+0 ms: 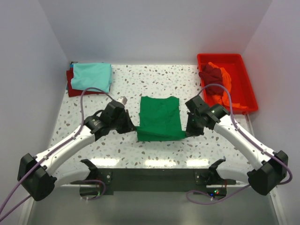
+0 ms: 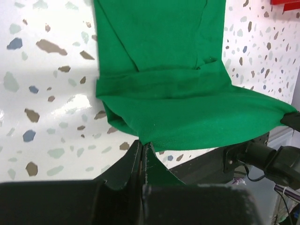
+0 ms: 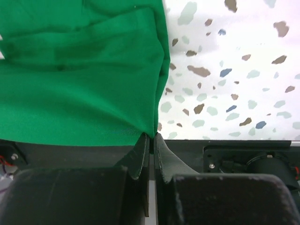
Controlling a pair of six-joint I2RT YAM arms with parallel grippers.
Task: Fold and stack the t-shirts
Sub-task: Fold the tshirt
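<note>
The green t-shirt [image 1: 160, 117] lay at the centre of the speckled table [image 1: 122, 79], partly folded into a narrow panel running from 12 to 6 o'clock; its 6 o'clock hem was raised off the surface. The left gripper [image 2: 143, 147] was pinched shut on the hem corner at 7 o'clock; the right gripper [image 3: 151, 138] was pinched shut on the corner at 5 o'clock; the cloth hung taut between them.

Handling, as judged: the fabric was light, limp and without stiffness; it would sag and crease wherever unsupported, and layered folds could slip apart if dragged. Corner grips on the hem suited it; both corners would need to travel together and level, or the fold line would skew.

Edges and room: open table lay at 12 o'clock beyond the collar end, enough to carry the hem over. At 10 o'clock a folded teal t-shirt [image 1: 92, 76] rested on a dark red t-shirt [image 1: 70, 86], well apart from the green one. At 2 o'clock the red plastic tray [image 1: 251, 89] held an orange t-shirt [image 1: 227, 84] and dark red cloth [image 1: 211, 74]; its rim stood near the right arm's wrist. White walls closed the table at 9, 12 and 3 o'clock.
</note>
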